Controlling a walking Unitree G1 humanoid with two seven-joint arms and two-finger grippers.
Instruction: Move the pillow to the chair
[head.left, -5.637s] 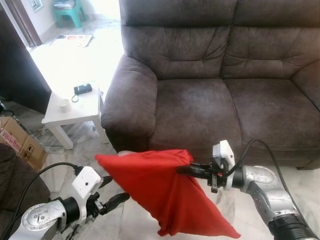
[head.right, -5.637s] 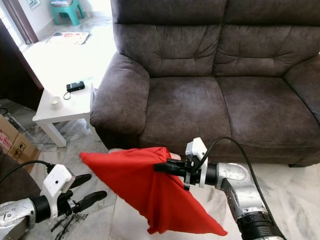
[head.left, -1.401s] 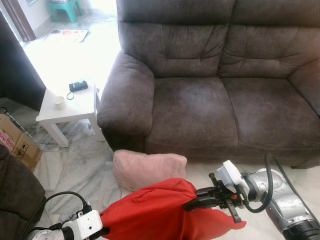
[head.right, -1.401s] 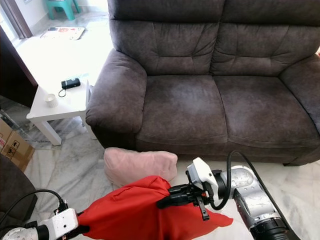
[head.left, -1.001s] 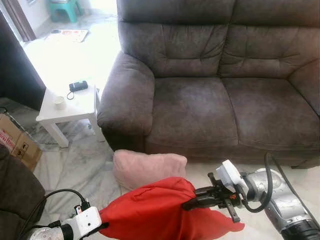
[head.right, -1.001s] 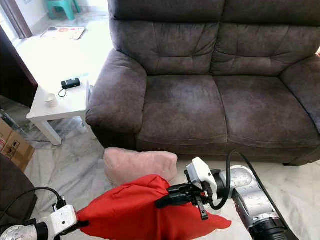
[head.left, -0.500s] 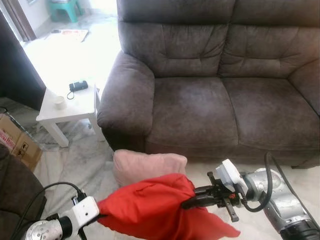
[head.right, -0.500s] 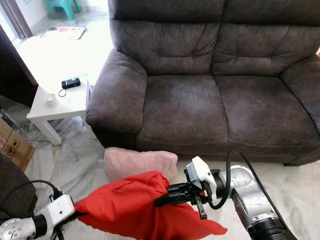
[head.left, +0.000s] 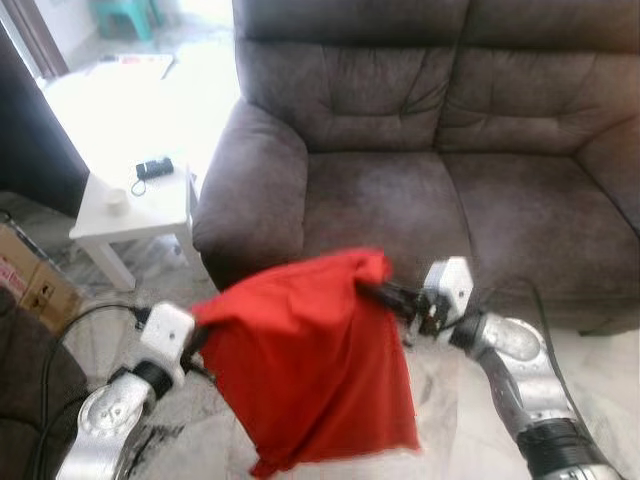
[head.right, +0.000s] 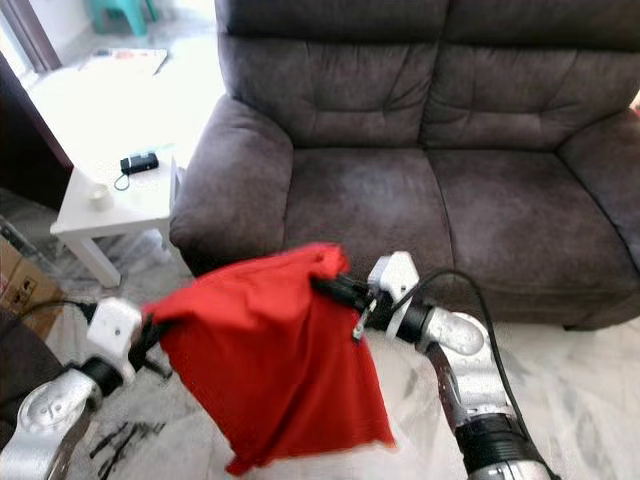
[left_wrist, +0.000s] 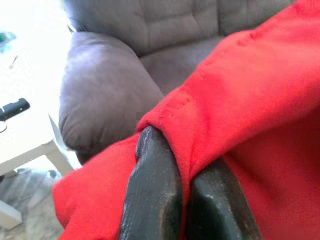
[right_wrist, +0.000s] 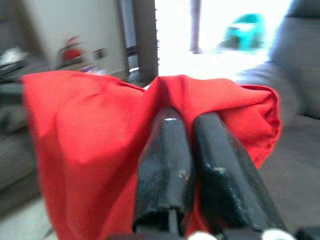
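Note:
A red pillow (head.left: 310, 370) hangs in the air in front of the brown sofa (head.left: 400, 190), held up by two of its upper corners. My left gripper (head.left: 195, 335) is shut on its left corner, and in the left wrist view the black fingers (left_wrist: 155, 185) pinch a fold of red fabric (left_wrist: 250, 100). My right gripper (head.left: 372, 290) is shut on the bunched top right corner, and the right wrist view has red cloth (right_wrist: 85, 130) wrapped around its fingers (right_wrist: 165, 150). The pillow's lower edge sags toward the floor.
A white side table (head.left: 100, 225) with a black device (head.left: 153, 167) and a small cup (head.left: 117, 197) stands left of the sofa. A cardboard box (head.left: 25, 275) and a dark upholstered seat (head.left: 20, 385) are at the lower left. Marble floor lies below.
Both grippers have moved forward, bringing the red pillow closer to the sofa. It now hangs flat and hides the pink pillow that lay on the floor.

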